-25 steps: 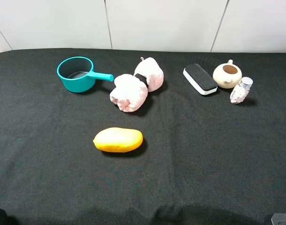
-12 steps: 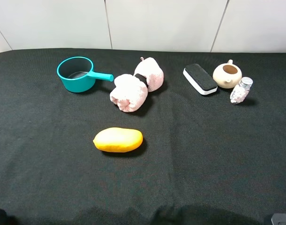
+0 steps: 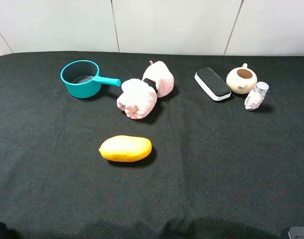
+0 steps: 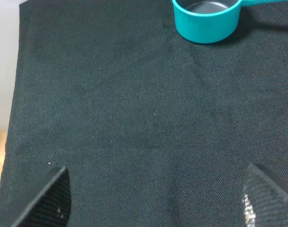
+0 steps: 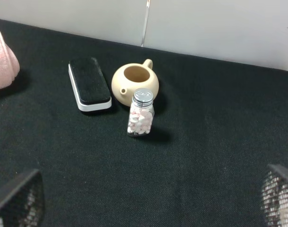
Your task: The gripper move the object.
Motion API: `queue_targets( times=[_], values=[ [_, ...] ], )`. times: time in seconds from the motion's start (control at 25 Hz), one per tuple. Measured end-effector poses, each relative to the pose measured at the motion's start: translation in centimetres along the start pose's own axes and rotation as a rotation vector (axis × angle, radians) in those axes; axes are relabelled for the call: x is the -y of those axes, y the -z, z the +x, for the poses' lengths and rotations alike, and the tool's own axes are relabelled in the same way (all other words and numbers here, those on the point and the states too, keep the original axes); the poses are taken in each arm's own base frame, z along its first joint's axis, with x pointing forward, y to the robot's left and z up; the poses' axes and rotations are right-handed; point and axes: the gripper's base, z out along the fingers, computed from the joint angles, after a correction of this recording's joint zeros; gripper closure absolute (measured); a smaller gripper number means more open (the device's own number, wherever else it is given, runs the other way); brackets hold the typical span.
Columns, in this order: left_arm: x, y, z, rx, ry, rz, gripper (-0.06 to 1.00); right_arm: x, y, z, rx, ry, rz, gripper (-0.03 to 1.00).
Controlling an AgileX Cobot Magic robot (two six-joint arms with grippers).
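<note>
The object, two pale pink fluffy lumps (image 3: 143,91) joined by a dark link, lies on the black cloth at the back middle, just right of the teal pot's handle. One lump's edge shows in the right wrist view (image 5: 3,59). My left gripper (image 4: 158,201) is open and empty, high over bare cloth near the table's front left. My right gripper (image 5: 148,201) is open and empty near the front right. Both are far from the object. In the exterior high view only slivers of the arms show at the bottom corners.
A teal saucepan (image 3: 82,78) stands back left, also in the left wrist view (image 4: 207,19). A yellow-orange mango (image 3: 125,148) lies in front of the object. A black eraser (image 3: 213,83), a beige teapot (image 3: 241,79) and a pill bottle (image 3: 255,95) stand back right.
</note>
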Motion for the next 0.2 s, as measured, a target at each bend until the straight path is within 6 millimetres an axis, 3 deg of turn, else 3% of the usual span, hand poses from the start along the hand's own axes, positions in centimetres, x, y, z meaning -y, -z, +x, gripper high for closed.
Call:
queue_targets(
  times=[0.2],
  values=[
    [0.0, 0.0, 0.0, 0.0, 0.0, 0.0, 0.15, 0.0, 0.0, -0.01, 0.001, 0.0, 0.0, 0.27]
  ],
)
